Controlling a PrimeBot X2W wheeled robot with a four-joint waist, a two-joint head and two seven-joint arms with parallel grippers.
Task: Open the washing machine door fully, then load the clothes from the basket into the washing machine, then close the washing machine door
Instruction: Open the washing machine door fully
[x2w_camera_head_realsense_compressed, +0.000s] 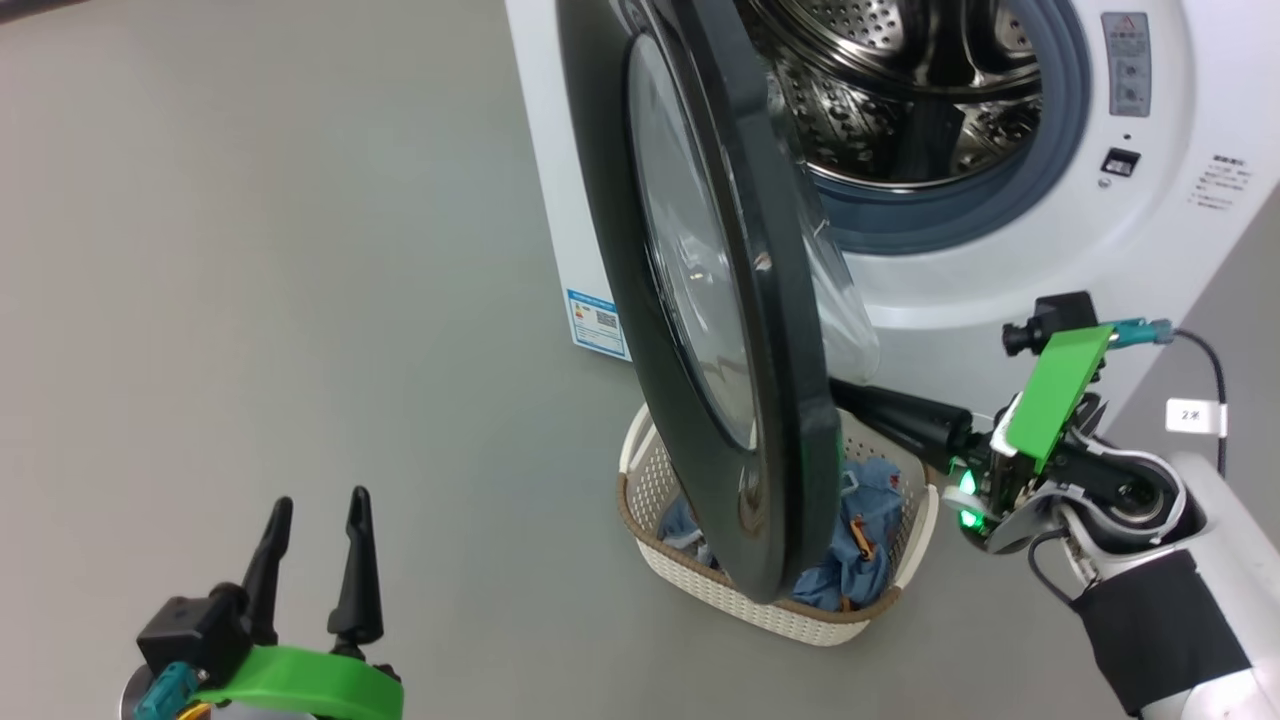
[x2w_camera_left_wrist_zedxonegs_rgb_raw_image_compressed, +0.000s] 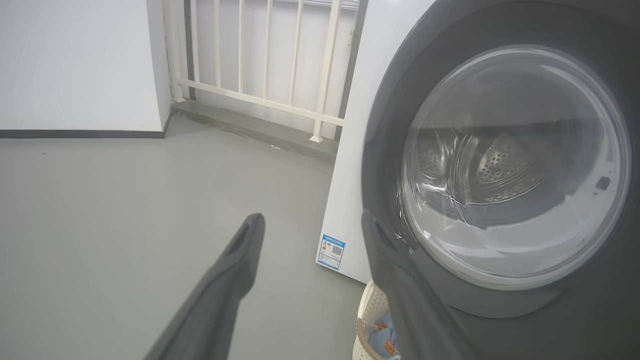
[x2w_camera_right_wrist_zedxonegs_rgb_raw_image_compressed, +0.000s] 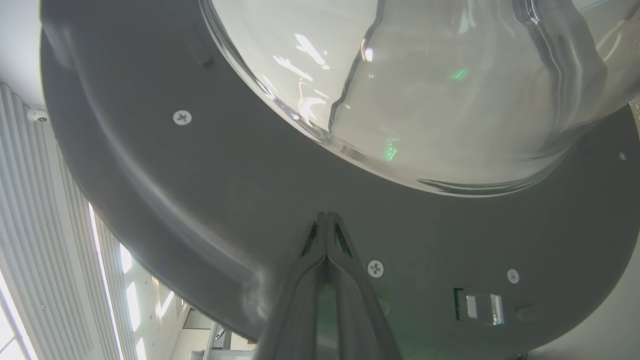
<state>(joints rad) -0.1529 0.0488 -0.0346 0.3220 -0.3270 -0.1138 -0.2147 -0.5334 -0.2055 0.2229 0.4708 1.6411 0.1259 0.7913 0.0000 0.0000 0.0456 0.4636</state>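
At your left: your left gripper (x2w_camera_head_realsense_compressed: 320, 497) is hovering over the grey floor (x2w_camera_head_realsense_compressed: 300, 250), jaws spread wide, gripping nothing. Centre: the washing machine door (x2w_camera_head_realsense_compressed: 795, 400) is standing partly swung out, its lower rim hanging over the basket (x2w_camera_head_realsense_compressed: 700, 585), which is sitting on the floor with the clothes (x2w_camera_head_realsense_compressed: 880, 500) lying inside. Behind: the washing machine (x2w_camera_head_realsense_compressed: 1000, 290) is showing its steel drum (x2w_camera_head_realsense_compressed: 900, 100). At your right: your right gripper (x2w_camera_right_wrist_zedxonegs_rgb_raw_image_compressed: 326, 216) is reaching behind the door, jaws pinched together on nothing, tips at its grey inner face.

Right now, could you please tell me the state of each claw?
Left claw: open, holding nothing.
Right claw: closed, empty, its tips at the inner face of the washing machine door.
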